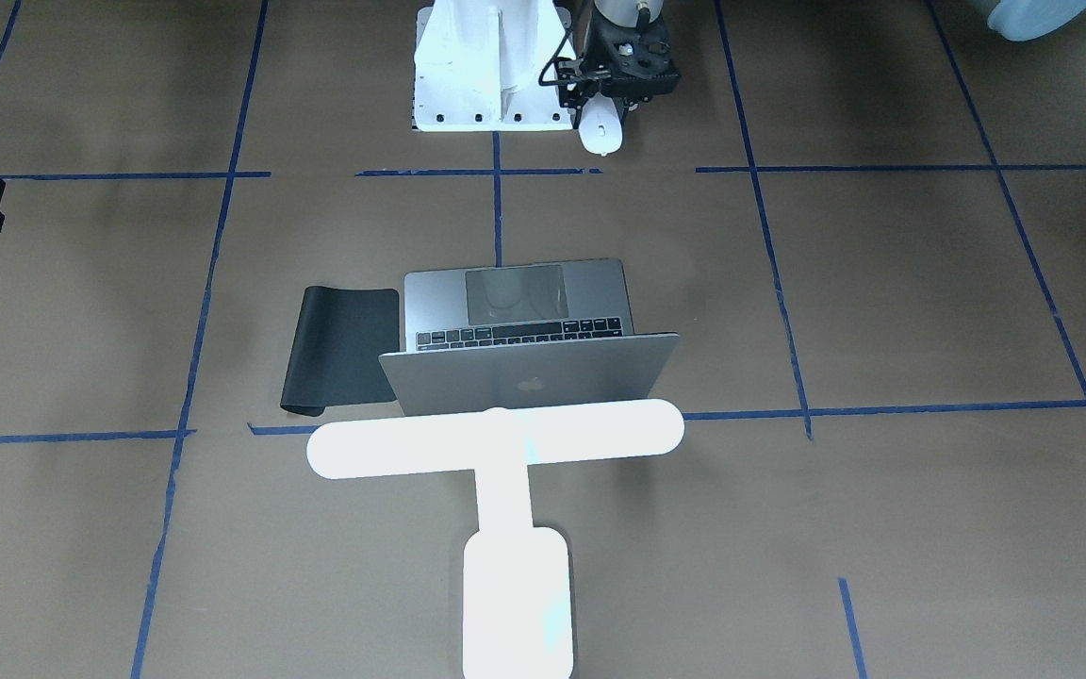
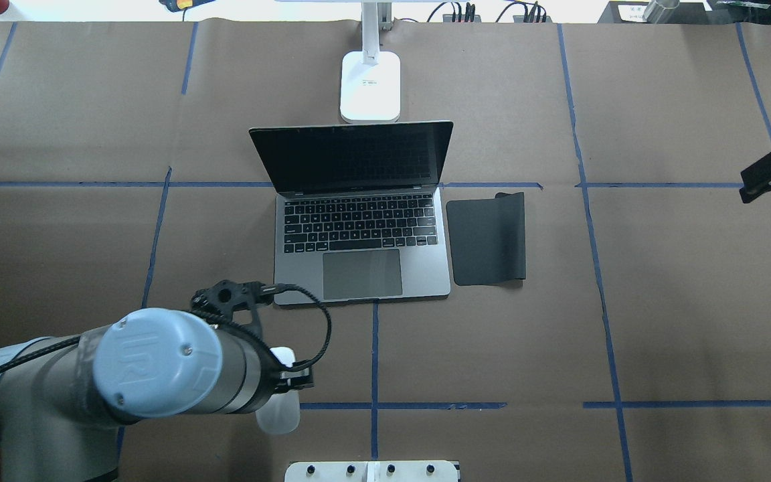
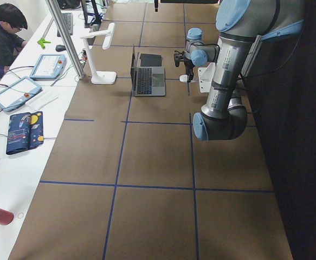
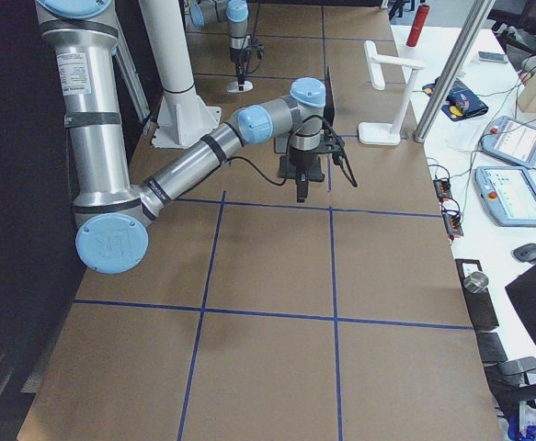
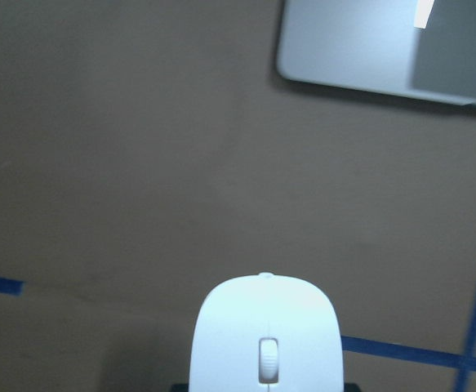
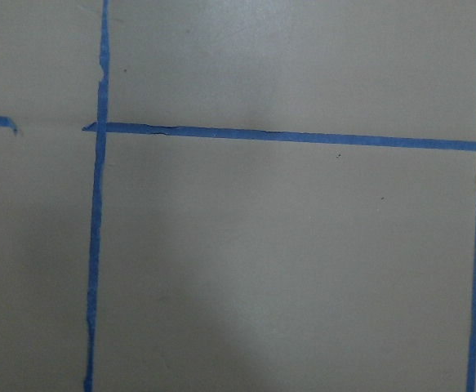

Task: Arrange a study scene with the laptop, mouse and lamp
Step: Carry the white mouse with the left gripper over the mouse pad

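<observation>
The silver laptop (image 2: 359,268) stands open mid-table, its dark screen facing the robot. Behind it the white lamp (image 1: 496,438) glows, its base (image 2: 370,84) at the far edge. My left gripper (image 1: 600,118) is shut on the white mouse (image 2: 278,415), low over the table near the laptop's front-left corner. The mouse (image 5: 266,343) fills the bottom of the left wrist view. It does not touch the table. My right gripper (image 2: 750,191) hangs far out on the robot's right. Its fingers are too small to judge.
A black rectangular pad (image 2: 486,237) lies flat against the laptop's right side. The white bolted pedestal (image 1: 486,66) stands at the robot's edge of the table. Blue tape lines cross the brown table cover. A person sits at a side desk (image 3: 0,38).
</observation>
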### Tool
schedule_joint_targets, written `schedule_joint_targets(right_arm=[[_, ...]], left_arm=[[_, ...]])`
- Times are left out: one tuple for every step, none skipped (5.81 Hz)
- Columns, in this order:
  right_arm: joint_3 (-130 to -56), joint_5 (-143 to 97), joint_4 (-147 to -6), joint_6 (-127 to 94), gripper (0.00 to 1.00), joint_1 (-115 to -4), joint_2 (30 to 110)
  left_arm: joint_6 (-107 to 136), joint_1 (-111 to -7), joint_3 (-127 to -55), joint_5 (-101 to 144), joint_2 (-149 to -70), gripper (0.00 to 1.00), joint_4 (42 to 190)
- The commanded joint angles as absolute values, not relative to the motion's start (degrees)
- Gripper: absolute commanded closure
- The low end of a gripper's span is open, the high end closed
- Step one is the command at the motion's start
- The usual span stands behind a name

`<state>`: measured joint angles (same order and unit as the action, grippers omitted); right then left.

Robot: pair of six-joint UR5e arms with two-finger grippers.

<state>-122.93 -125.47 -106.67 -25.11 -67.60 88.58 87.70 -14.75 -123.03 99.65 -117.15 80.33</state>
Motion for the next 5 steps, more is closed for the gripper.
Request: schedule_joint_targets(right_arm=[[-122.9,-128.8,-106.6,-14.0,0.00,-73.4,93.5],[-122.1,-129.5,-106.6,-8.1,0.00,-76.2,94.6],[-121.3,-130.3,-106.6,-5.4,0.00,-77.9,96.2],[-120.8,-131.0,-106.6,-2.9,0.00,-79.6,96.8],[-120.4,-131.0,-106.6,-2.4,0.00,-79.9,96.8]], left_arm=[[86.3,-16.4,-113.8,99.7,-127.2,0.98,80.7],[83.6,-18.3,-109.4,99.7,-131.4,1.00,81.2],[81.2,-20.5,-101.9,99.7,-136.2,1.00,83.8],[80.8,-21.8,-95.1,99.8,-140.2,1.00,87.9],[80.3,-23.7,-86.2,99.8,-145.8,1.00,93.4]])
